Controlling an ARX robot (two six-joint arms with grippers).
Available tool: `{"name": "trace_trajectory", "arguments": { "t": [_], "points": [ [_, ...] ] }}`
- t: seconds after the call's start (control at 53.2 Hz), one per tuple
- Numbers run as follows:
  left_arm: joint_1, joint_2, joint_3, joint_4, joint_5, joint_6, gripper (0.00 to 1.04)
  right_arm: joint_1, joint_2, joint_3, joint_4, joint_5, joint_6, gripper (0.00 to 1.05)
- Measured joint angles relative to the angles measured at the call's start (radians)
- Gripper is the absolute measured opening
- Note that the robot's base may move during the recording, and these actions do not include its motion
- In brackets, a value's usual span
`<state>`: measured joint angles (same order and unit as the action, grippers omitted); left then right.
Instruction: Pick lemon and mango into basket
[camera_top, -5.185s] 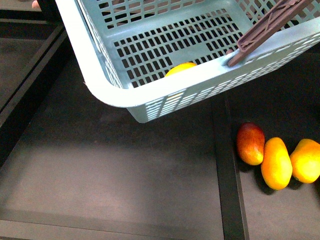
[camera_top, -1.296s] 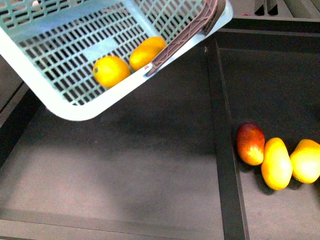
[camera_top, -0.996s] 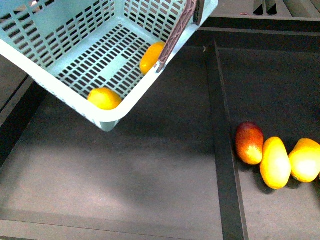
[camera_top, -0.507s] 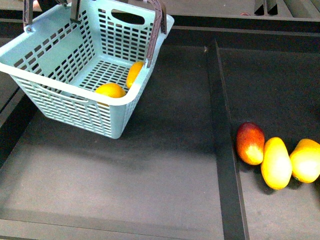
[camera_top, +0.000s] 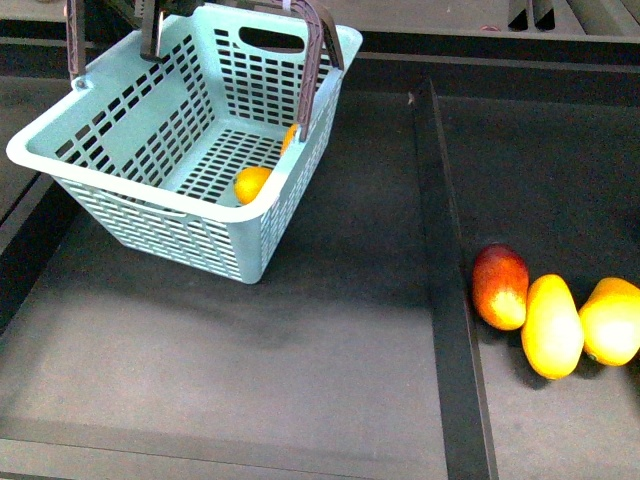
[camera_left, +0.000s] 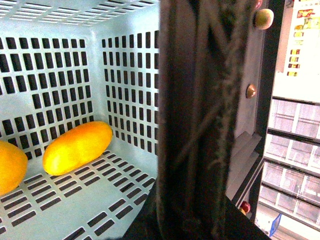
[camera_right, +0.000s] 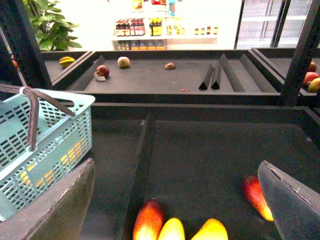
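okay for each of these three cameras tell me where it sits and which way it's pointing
Front: on the robot's body, looking down at the basket and loose mangoes; no arm shows.
Left wrist: above the basket, looking in past its dark handle at the mango.
Right wrist: looks across the bins between open right claw fingers.
Shared: basket, loose mangoes in front and right wrist.

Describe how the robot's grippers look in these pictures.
Only the right gripper shows clearly: two broad, flat, dark grey fingers with rounded corners and a matte, slightly speckled face, set wide apart. The left wrist view is filled by a blurred dark brown ribbed bar, so the left gripper cannot be made out. No cables or markings show.
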<state>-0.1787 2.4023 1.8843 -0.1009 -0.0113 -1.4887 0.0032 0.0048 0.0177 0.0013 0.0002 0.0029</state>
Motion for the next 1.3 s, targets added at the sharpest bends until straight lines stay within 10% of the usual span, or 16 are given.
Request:
{"name": "trace_trajectory", "arguments": {
  "t": [0.432,0.526,0.733,0.883,1.296],
  "points": [
    [-0.009,-0.438,-0.363,-0.013,-0.327,-0.015,0.99,0.000,0.000,0.000,0.000,0.000,0.000,0.96],
    [-0.059,-0.516,-0.389,-0.043,-0.360,0.159,0.94,0.000,0.000,0.000,0.000,-0.001,0.000,0.96],
    [0.012,-0.789,-1.080,0.932,-0.151,1.310,0.42,0.000,0.000,0.000,0.000,0.002,0.000,0.96],
    [0.056,-0.949,-1.357,1.023,-0.105,1.452,0.03,0.000,0.000,0.000,0.000,0.002,0.000,0.96],
    [0.158,-1.275,-1.688,1.027,0.008,1.476,0.03,0.000,0.000,0.000,0.000,0.002,0.000,0.96]
  ]
}}
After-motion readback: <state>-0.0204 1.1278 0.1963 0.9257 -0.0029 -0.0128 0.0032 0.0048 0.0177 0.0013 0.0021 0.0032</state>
